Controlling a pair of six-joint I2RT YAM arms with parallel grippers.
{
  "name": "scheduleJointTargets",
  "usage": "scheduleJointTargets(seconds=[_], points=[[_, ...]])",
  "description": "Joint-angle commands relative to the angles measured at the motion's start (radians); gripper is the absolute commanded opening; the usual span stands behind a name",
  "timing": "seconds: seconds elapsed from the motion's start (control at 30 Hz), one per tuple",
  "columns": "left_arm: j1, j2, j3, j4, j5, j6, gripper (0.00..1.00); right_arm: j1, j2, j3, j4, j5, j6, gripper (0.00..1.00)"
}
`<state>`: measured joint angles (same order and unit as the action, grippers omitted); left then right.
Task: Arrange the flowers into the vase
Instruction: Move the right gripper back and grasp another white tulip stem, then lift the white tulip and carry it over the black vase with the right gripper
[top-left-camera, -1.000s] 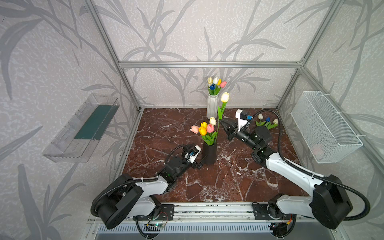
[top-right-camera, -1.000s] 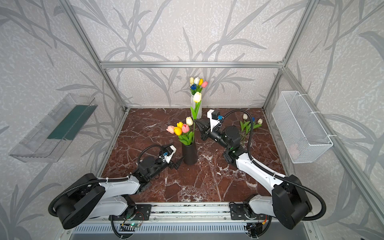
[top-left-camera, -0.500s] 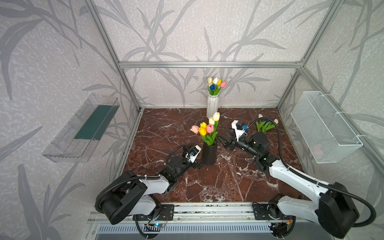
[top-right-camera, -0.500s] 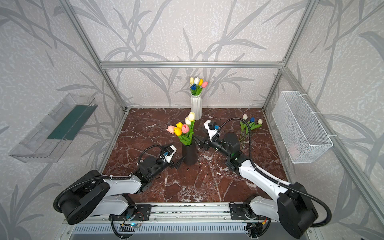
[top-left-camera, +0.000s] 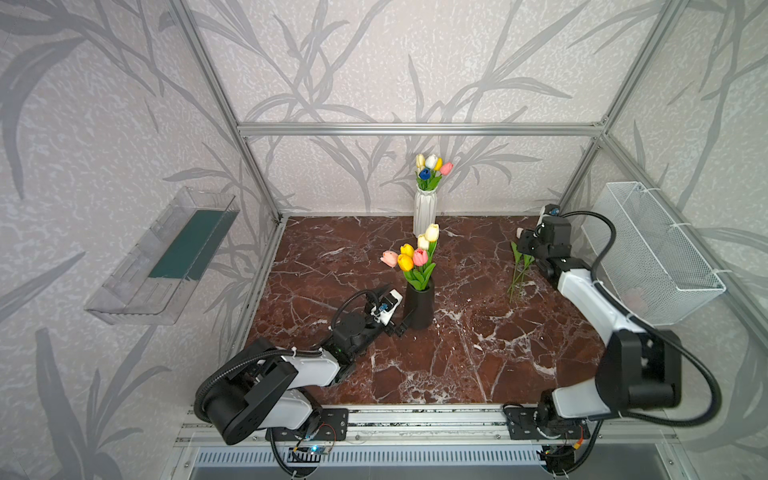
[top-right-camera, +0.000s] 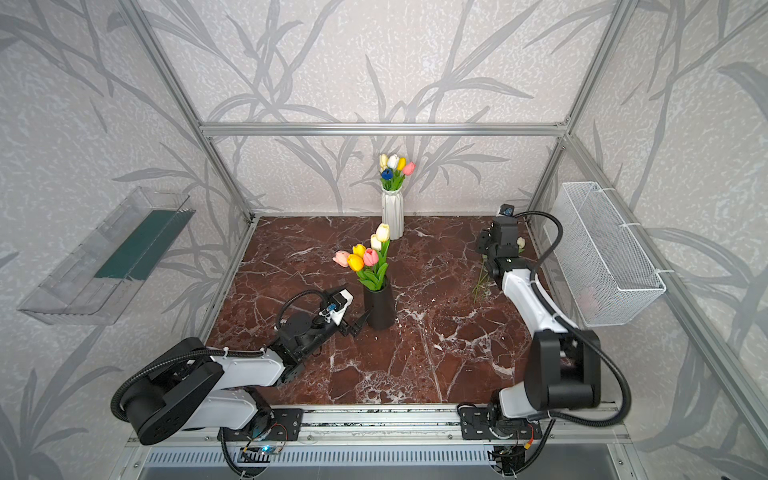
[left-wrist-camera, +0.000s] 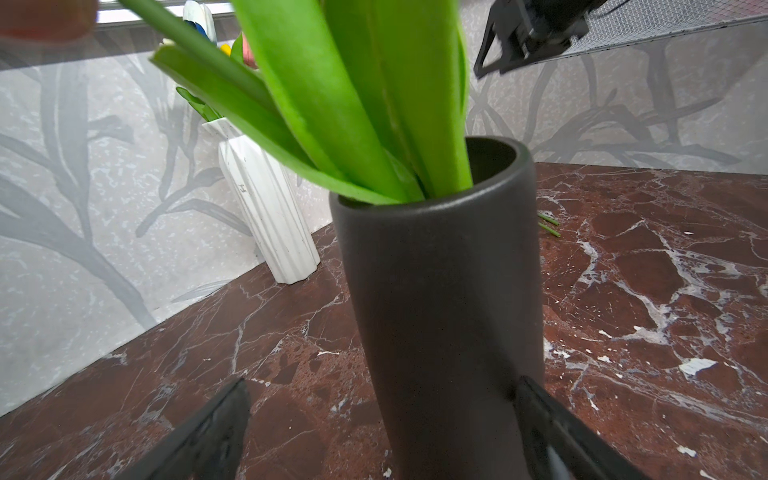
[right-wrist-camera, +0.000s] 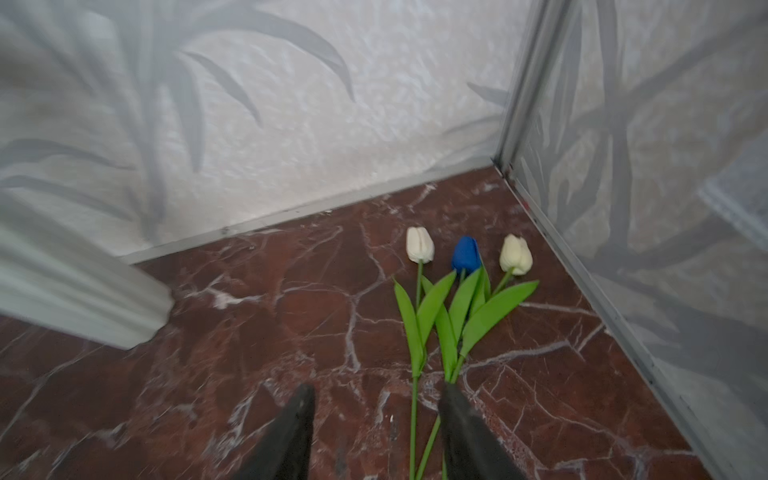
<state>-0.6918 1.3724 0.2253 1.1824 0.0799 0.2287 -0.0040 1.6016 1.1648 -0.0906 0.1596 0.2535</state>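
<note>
left tool (left-wrist-camera: 382, 384) astride vase (left-wrist-camera: 436, 270) | right tool (right-wrist-camera: 376, 388) spread over tulips (right-wrist-camera: 457, 307) near corner (right-wrist-camera: 503, 164)

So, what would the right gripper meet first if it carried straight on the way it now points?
The right gripper would likely meet the stems of the loose tulips first, lying on the marble tabletop just ahead; depth is hard to judge.

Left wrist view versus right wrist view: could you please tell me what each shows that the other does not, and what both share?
Only the left wrist view shows the black vase holding green leaves, with open jaws near its base. Only the right wrist view shows loose tulip heads: a cream-white tulip, a blue tulip and a second cream-white tulip, beyond open jaws. Both show the white ribbed vase, the red marble tabletop and the patterned wall.
</note>
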Motion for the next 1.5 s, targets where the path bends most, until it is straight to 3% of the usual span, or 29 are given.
scheduleJointTargets(seconds=[0.0,0.1,0.3,0.5,0.6,0.73,0.9,0.97,1.1,1.27,1.4,1.47], points=[[0.004,0.009,0.008,0.047,0.011,0.007,0.99,-0.035,0.195,0.159,-0.274,-0.001,0.028,0.45],[0.003,0.009,0.006,0.034,0.021,-0.003,0.99,-0.040,0.353,0.332,-0.403,-0.039,0.014,0.45],[0.004,0.018,0.006,0.037,0.018,-0.001,0.99,-0.040,0.592,0.588,-0.596,-0.035,0.002,0.33],[0.004,0.022,0.008,0.032,0.014,-0.003,0.99,-0.040,0.634,0.590,-0.617,0.039,0.050,0.31],[0.004,0.028,0.009,0.034,0.012,0.000,0.99,-0.040,0.641,0.578,-0.594,0.017,0.047,0.30],[0.004,0.033,0.009,0.050,0.007,0.003,0.99,-0.041,0.664,0.594,-0.587,-0.024,0.027,0.14],[0.003,0.016,0.002,0.050,-0.001,0.003,0.99,-0.040,0.658,0.598,-0.576,-0.061,0.015,0.12],[0.003,0.007,-0.003,0.048,-0.002,0.003,0.99,-0.040,0.651,0.599,-0.579,-0.075,0.015,0.04],[0.004,-0.023,-0.011,0.034,-0.014,0.010,0.99,-0.036,0.562,0.533,-0.519,-0.117,0.018,0.00],[0.004,-0.084,-0.009,-0.021,-0.033,0.019,0.99,0.001,0.326,0.379,-0.374,-0.210,0.011,0.00],[0.004,-0.125,-0.012,-0.039,-0.054,0.023,0.99,0.042,0.031,0.123,-0.031,-0.432,0.040,0.00],[0.004,-0.139,-0.016,-0.034,-0.056,0.024,0.99,0.064,-0.104,-0.026,0.223,-0.552,0.091,0.00]])
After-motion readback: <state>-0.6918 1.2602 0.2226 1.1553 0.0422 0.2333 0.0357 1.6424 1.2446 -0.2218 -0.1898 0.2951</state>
